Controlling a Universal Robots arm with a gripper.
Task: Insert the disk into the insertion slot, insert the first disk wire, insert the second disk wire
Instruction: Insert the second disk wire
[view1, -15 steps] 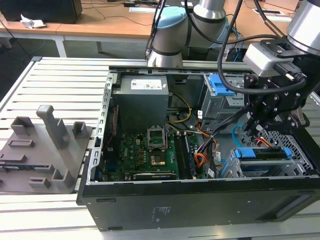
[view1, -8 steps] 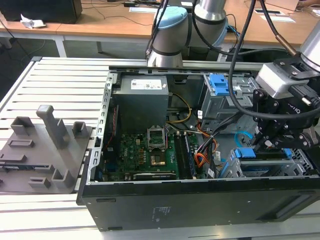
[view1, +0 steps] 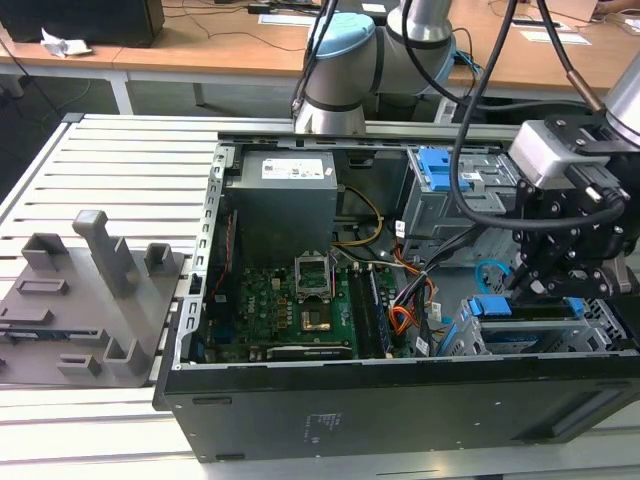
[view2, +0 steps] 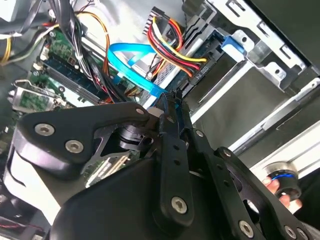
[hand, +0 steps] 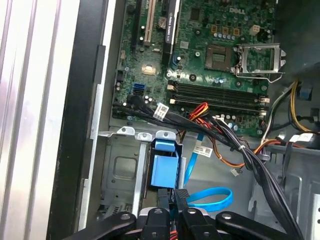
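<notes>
The gripper (hand: 176, 200) is hovering with fingers pressed together, apparently pinching a dark plug, just at six o'clock of the blue-framed disk (hand: 164, 170) seated in the insertion slot (hand: 120, 167); the second disk wire (hand: 212, 198) is looping toward three o'clock.

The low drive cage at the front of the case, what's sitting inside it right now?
The disk's blue carrier sits inside the insertion slot. The claw is at its near end, beside the light-blue looping wire. The disk's label and plugs are hidden.
</notes>
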